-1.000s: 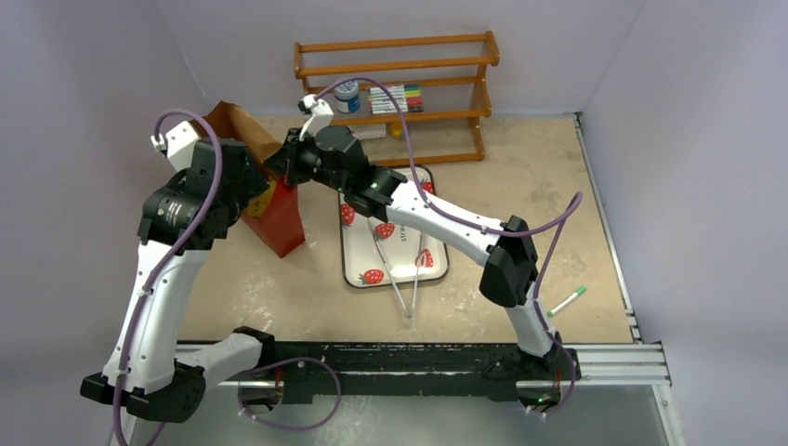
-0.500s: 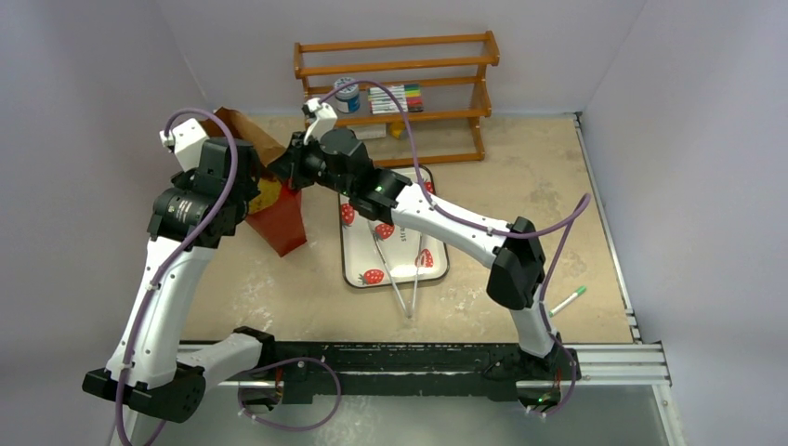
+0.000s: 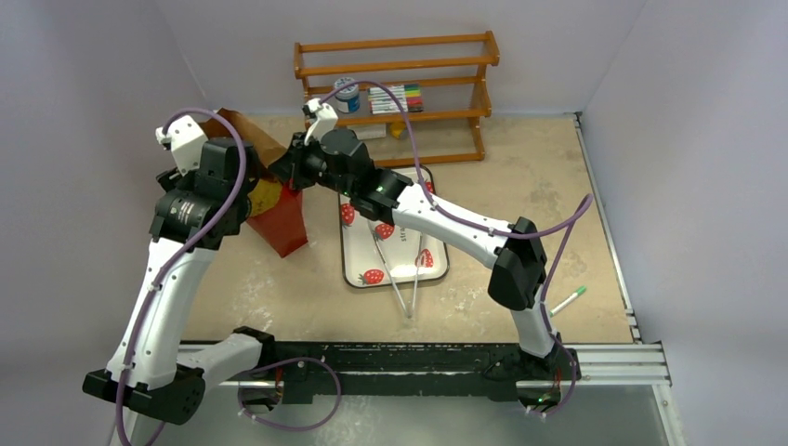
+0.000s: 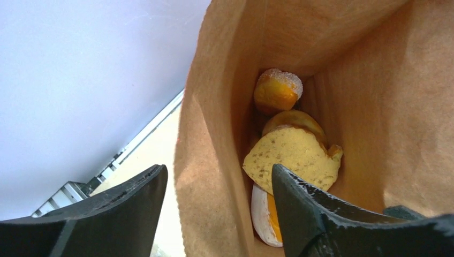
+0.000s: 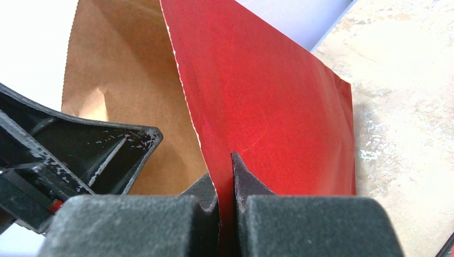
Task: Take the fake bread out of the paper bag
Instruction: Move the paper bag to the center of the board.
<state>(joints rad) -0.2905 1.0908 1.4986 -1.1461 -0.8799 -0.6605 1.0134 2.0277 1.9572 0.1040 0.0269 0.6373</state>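
Note:
The paper bag (image 3: 283, 221) stands left of the tray, red outside (image 5: 267, 91) and brown inside (image 4: 375, 96). Fake bread lies at its bottom: a speckled slice (image 4: 293, 155), a sugared bun (image 4: 277, 90) behind it and a white and orange piece (image 4: 266, 214) under it. My left gripper (image 4: 218, 168) is open at the bag's mouth. One finger (image 4: 305, 209) is inside the bag, the other (image 4: 123, 209) outside, and the bag's side wall runs between them. My right gripper (image 5: 225, 166) is shut on the bag's rim, seen from above (image 3: 290, 167).
A white tray (image 3: 395, 269) with strawberry prints lies right of the bag, thin tongs (image 3: 401, 293) on it. A wooden rack (image 3: 400, 116) with markers and a jar (image 3: 347, 93) stands at the back. A green pen (image 3: 567, 301) lies at the right.
My left wrist has shifted a little toward the back left over the bag's mouth. The right arm moved slightly right with the rim, then held still.

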